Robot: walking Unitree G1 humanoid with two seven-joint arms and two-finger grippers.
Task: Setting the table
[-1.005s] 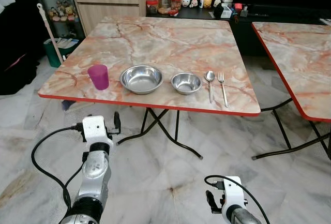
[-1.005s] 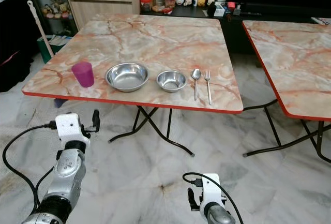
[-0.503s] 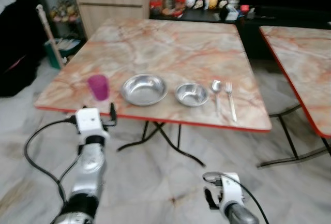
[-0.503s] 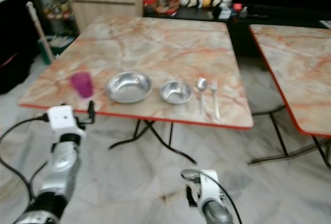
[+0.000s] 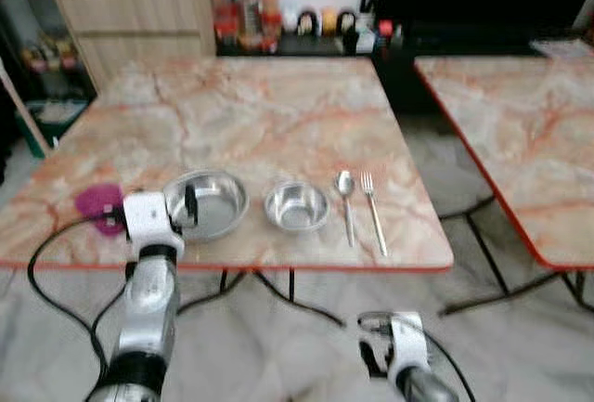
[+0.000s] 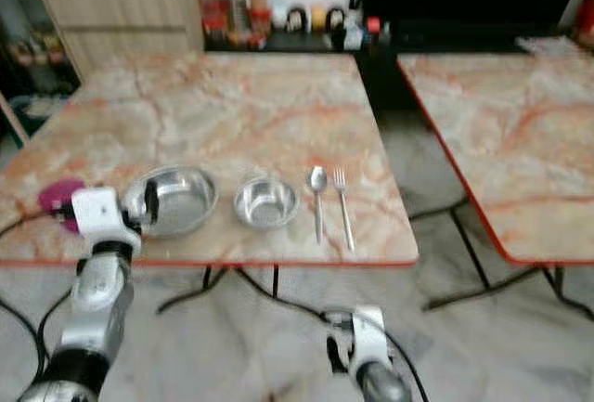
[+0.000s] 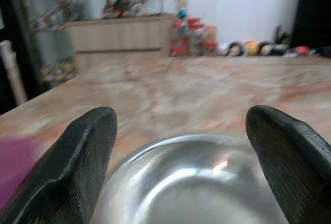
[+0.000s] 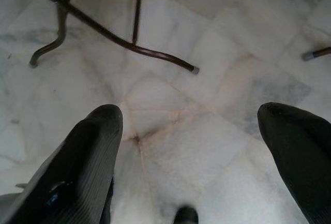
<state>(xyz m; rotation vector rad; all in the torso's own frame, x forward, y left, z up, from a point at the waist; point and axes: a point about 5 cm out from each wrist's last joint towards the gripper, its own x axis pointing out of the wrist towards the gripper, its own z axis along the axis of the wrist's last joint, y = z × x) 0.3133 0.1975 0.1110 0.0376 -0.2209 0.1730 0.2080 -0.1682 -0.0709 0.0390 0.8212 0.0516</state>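
I have a marble-patterned table with a red edge ahead of me. Along its near edge, from my left, sit a purple cup, a large steel bowl, a smaller steel bowl, a spoon and a fork. The spoon and fork lie side by side, just apart, handles toward me. The two bowls are near each other but not touching.

My left hand is raised at the table's near edge, in front of the large bowl's left side, with the cup just to its left. In the left wrist view its two black fingers are spread wide, released, with the large bowl's rim and hollow between them and a purple blur of the cup off to one side. I cannot tell whether the fingers touch the bowl.

My right hand hangs low over the marble floor, fingers apart and holding nothing; dark table legs cross the floor beyond it.

A second marble table stands to my right. A wooden cabinet and jars stand behind.
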